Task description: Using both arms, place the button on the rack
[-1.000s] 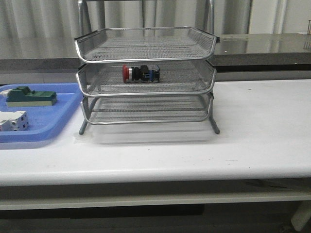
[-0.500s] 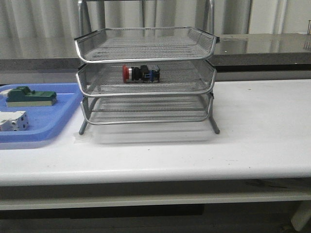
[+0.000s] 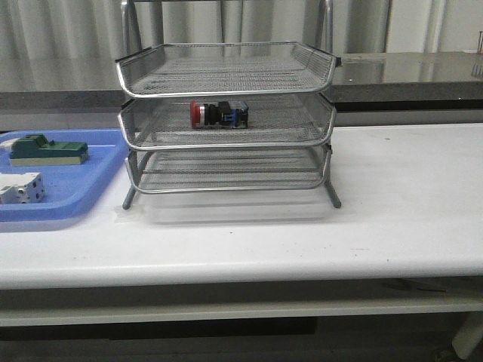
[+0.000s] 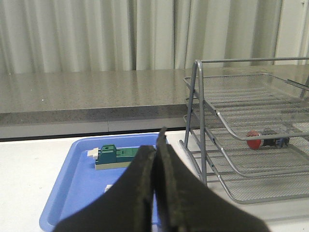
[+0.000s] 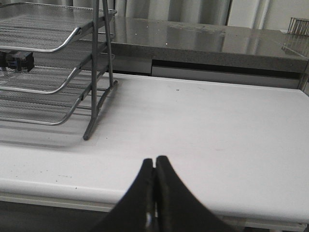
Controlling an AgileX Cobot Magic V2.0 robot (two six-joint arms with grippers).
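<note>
Both grippers, left gripper (image 4: 155, 159) and right gripper (image 5: 154, 179), are closed and empty, clear of the rack (image 3: 226, 121), whose middle tier holds the button (image 3: 217, 114); retreating well means staying clear of its frame.

A flat blue plastic tray (image 3: 90, 192) rests on the white table (image 3: 392, 196); inside it lie a green block (image 3: 45, 149) and, nearer, a white boxy breaker (image 3: 20, 187). Pale curtains (image 4: 96, 34) hang behind a grey counter (image 4: 72, 92).
</note>
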